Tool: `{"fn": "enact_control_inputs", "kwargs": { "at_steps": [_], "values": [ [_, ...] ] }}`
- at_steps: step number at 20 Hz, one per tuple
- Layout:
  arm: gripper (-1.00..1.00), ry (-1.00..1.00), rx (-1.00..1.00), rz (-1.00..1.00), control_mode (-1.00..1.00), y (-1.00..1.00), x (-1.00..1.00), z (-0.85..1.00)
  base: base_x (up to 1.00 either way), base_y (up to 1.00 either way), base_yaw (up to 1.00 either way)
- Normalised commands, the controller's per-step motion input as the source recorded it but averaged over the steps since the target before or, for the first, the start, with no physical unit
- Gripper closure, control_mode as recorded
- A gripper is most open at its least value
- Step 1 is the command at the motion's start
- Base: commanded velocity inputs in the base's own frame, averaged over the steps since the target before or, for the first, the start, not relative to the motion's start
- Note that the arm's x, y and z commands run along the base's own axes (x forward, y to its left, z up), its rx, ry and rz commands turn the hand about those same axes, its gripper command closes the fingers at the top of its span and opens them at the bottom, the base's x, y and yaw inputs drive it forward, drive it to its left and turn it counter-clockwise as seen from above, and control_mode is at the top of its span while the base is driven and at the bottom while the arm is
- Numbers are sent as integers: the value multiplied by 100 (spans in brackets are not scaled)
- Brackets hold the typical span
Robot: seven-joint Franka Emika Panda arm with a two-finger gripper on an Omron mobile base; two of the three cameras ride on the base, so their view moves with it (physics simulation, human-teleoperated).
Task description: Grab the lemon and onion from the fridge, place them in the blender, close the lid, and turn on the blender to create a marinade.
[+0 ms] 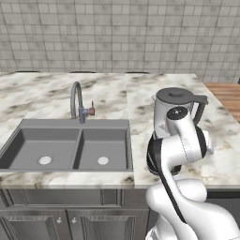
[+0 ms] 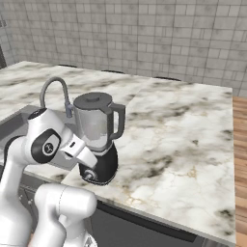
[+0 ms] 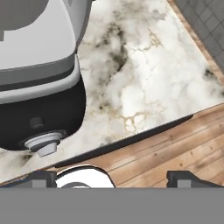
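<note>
— On the marble surface (image 2: 183, 130), right of the sink (image 1: 70, 145), what stands there?
— Blender (image 2: 99, 140): clear grey-tinted jar, dark side handle, rounded black base near the front edge. Lid (image 2: 92, 101), a dark grey disc with a small raised knob, sits on the rim.
— Any controls?
— Round silver knob (image 3: 43, 144) low on the base, facing the front.
— Labels or writing?
— Nothing readable on it.
— And the claw (image 3: 111, 178)?
— Spread wide, empty, fingertips (image 3: 41, 179) apart, just in front of the base near the knob.

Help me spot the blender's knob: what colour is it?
Silver, on the blender's black base; the knob shows best in the hand view.
</note>
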Motion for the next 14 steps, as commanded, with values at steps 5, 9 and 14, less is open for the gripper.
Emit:
{"fn": "enact_control_inputs", "kwargs": {
  "at_steps": [5,9,14],
  "values": [
    [-100,-12,0,0,-100,2,0,-32,0,0,0],
    [-100,-10,0,0,-100,0,-1,-39,0,0,0],
    [-100,-9,0,0,-100,0,-4,-42,0,0,0]
  ]
}}
